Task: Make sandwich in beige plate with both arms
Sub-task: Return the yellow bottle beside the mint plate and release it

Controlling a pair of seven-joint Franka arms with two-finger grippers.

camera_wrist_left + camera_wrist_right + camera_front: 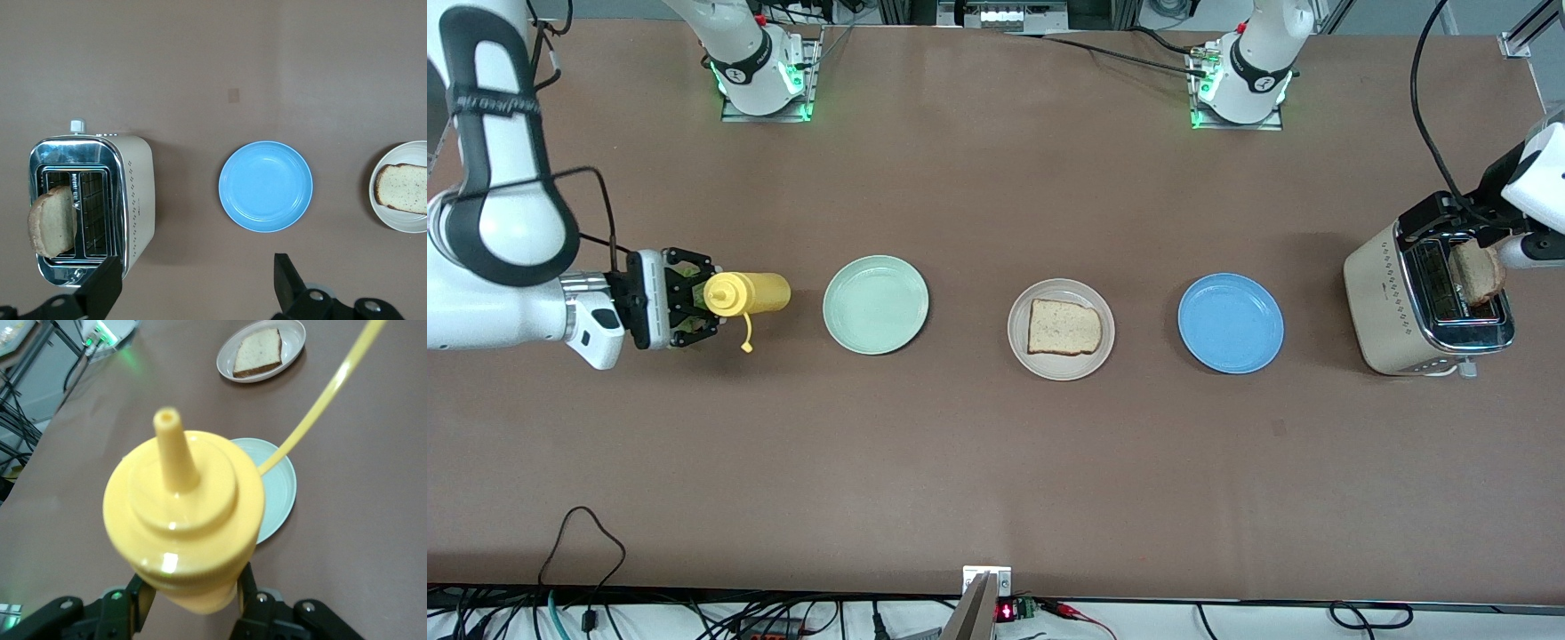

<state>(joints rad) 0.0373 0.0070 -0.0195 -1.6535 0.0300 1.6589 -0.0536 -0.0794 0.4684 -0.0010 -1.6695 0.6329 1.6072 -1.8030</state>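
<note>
Gripping a yellow squeeze bottle (745, 294), the right gripper (694, 307) sits at its end of the table, bare tabletop (996, 480) between its jaws and the mint plate (876, 305). The beige plate (1061, 329) holds one bread slice (1064, 327), mid-table. The left gripper (200, 283), jaws wide apart and empty, hangs over table beside the toaster (90, 203). Its wrist view shows both slots; toast (52, 222) pokes from one.
</note>
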